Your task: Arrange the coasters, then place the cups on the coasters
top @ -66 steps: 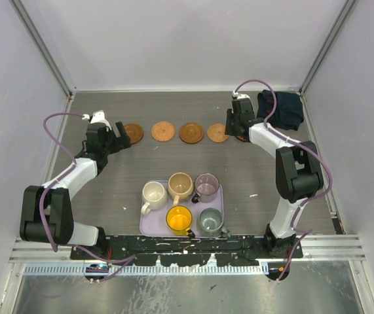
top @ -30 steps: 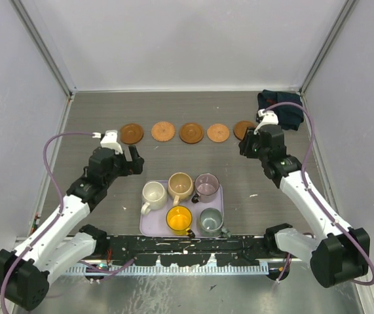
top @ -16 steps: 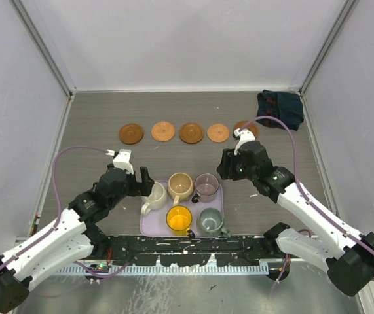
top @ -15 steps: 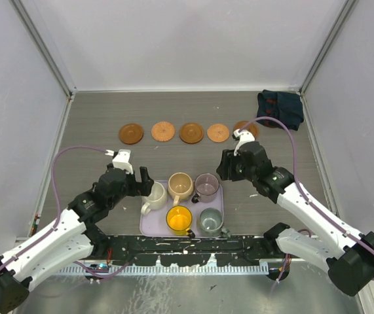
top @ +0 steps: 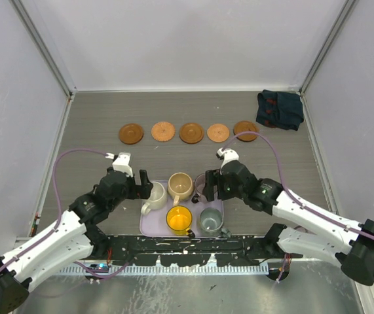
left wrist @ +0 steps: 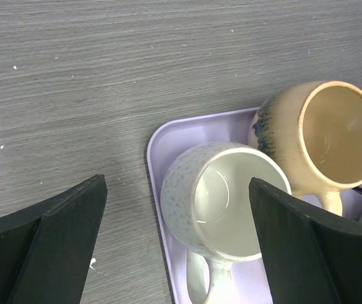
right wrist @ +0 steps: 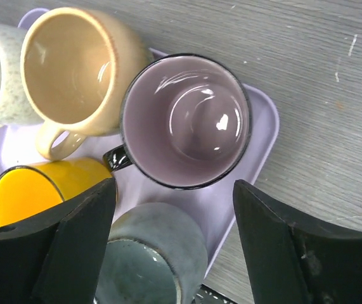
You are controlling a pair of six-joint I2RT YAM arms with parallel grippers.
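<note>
Several brown coasters point(top: 191, 133) lie in a row across the far half of the table. On a lavender tray point(top: 150, 224) stand the cups: cream-white point(top: 154, 195), tan point(top: 180, 186), mauve point(right wrist: 186, 120), yellow point(top: 179, 218) and grey-green point(top: 210, 220). My left gripper point(left wrist: 177, 212) is open, its fingers by the left edge of the cream-white cup point(left wrist: 226, 199) without touching it. My right gripper point(right wrist: 174, 206) is open just above the mauve and grey-green cups point(right wrist: 152, 256), holding nothing. It partly hides the mauve cup in the top view.
A dark folded cloth point(top: 280, 109) lies in the far right corner. The tray sits close to the near edge, between the arm bases. Grey walls close the table on three sides.
Both arms have pulled back from the coaster row toward the tray. The left gripper is now by the left edge of the cream-white cup. The right gripper has opened wider over the mauve cup.
</note>
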